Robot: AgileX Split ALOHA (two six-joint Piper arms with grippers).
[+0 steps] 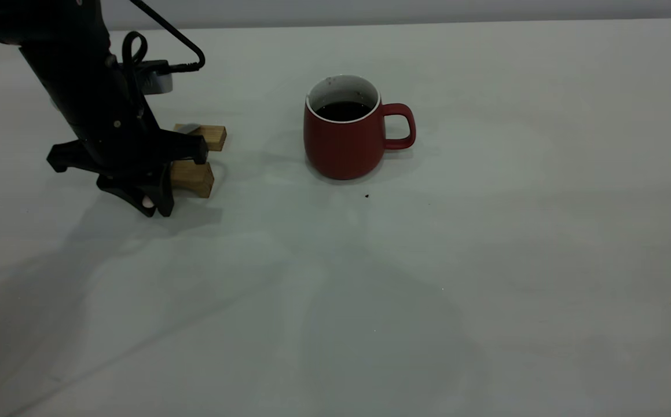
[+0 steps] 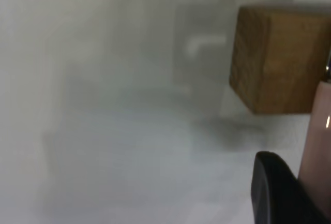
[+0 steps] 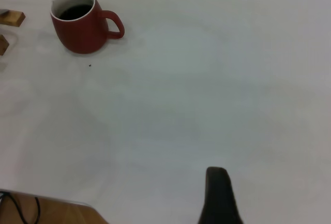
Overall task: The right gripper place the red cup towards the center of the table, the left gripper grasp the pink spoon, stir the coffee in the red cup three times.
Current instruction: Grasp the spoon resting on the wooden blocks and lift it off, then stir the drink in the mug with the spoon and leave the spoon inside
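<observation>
The red cup (image 1: 344, 145) stands upright near the middle of the table (image 1: 428, 289), handle toward the right, with dark coffee (image 1: 344, 110) inside. It also shows far off in the right wrist view, the red cup (image 3: 80, 30). My left gripper (image 1: 154, 204) points down at the table's left, shut on the pink spoon (image 1: 147, 201), of which the handle and a bit of the metal end show. In the left wrist view one black finger (image 2: 274, 193) presses against the pink spoon's handle (image 2: 316, 136). My right gripper (image 3: 289, 208) stays far from the cup, open, with one finger (image 3: 217, 195) visible.
Two wooden blocks (image 1: 203, 136) (image 1: 193, 177) lie right behind the left gripper; one wooden block (image 2: 279, 58) shows at the upper right of the left wrist view. A dark speck (image 1: 366, 196) sits in front of the cup. A brown edge with a cable (image 3: 46, 211) lies near the right arm.
</observation>
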